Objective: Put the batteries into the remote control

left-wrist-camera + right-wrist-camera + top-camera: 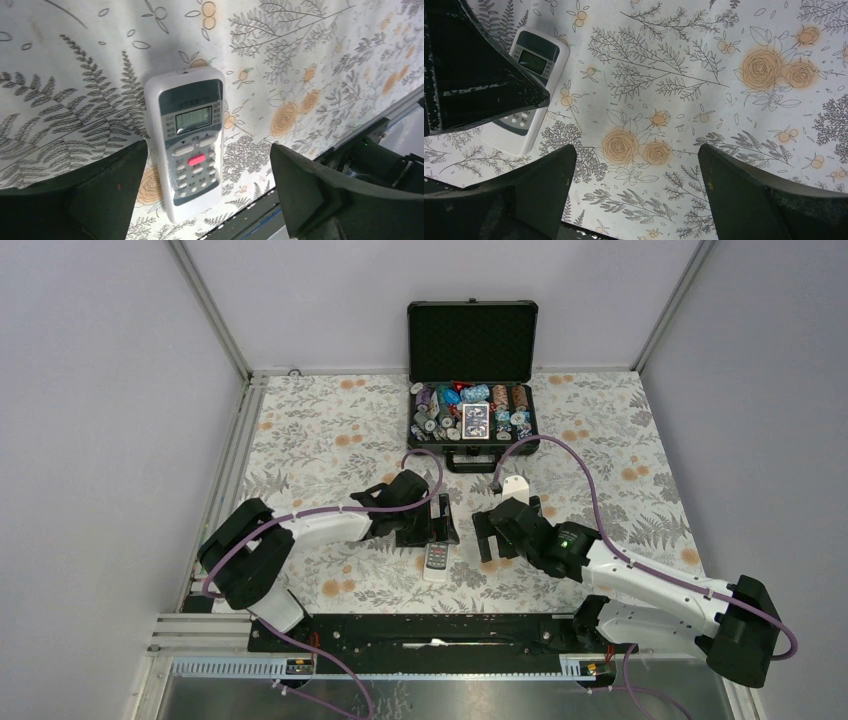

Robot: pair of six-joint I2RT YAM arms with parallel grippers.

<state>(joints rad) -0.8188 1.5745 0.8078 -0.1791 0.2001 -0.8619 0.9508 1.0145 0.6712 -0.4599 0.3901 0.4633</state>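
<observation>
Remote control [190, 145] face-up on tablecloth [310, 60] — left hand [440, 530] spread wide, close by.

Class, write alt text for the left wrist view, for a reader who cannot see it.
A white remote control lies face up on a floral tablecloth, display and red button showing. The jaws of the left gripper stand wide open on either side of it.

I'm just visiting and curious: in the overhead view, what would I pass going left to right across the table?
From the left: left arm → remote → right gripper → right arm.
</observation>
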